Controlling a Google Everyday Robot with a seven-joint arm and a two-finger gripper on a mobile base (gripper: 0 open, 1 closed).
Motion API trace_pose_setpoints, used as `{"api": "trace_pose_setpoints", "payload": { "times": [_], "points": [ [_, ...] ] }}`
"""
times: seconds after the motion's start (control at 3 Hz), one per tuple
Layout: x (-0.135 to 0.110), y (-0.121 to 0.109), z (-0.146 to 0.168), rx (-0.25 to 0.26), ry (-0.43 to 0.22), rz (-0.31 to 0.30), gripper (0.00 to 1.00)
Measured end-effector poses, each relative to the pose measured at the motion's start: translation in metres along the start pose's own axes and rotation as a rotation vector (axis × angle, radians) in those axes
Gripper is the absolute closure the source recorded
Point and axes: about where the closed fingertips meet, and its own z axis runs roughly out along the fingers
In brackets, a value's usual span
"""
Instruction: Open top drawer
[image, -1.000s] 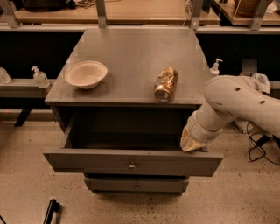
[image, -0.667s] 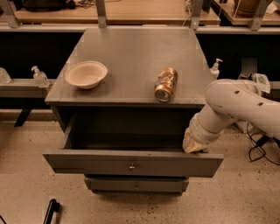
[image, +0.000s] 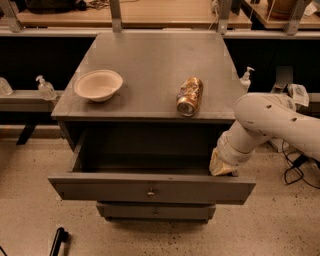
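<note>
The top drawer (image: 100, 187) of the grey cabinet stands pulled out toward me, its flat front carrying one small round knob (image: 151, 191) and its deep box showing nothing inside. My white arm comes in from the right. My gripper (image: 220, 167) hangs at the drawer's right end, just behind the front panel and against the right side wall. Only its tan wrist end shows.
On the cabinet top (image: 155, 60) sit a cream bowl (image: 98, 85) at the left and a gold can (image: 189, 96) lying on its side. A narrower lower drawer (image: 156, 211) is below. Pump bottles (image: 45, 88) stand on side ledges. Cables (image: 300, 165) trail on the floor at right.
The arm has shifted slightly right and the gripper sits a touch farther along the drawer's right end. The drawer is pulled out slightly farther.
</note>
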Motion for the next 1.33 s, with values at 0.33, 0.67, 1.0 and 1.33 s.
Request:
{"api": "trace_pose_setpoints", "payload": {
  "times": [0.33, 0.67, 1.0, 1.33],
  "points": [
    [-0.004, 0.010, -0.009, -0.034, -0.016, 0.017, 1.00],
    [0.000, 0.032, -0.032, -0.073, -0.009, 0.055, 1.00],
    [0.006, 0.046, -0.048, -0.093, -0.007, 0.083, 1.00],
    [0.009, 0.053, -0.053, -0.108, -0.006, 0.095, 1.00]
  ]
}}
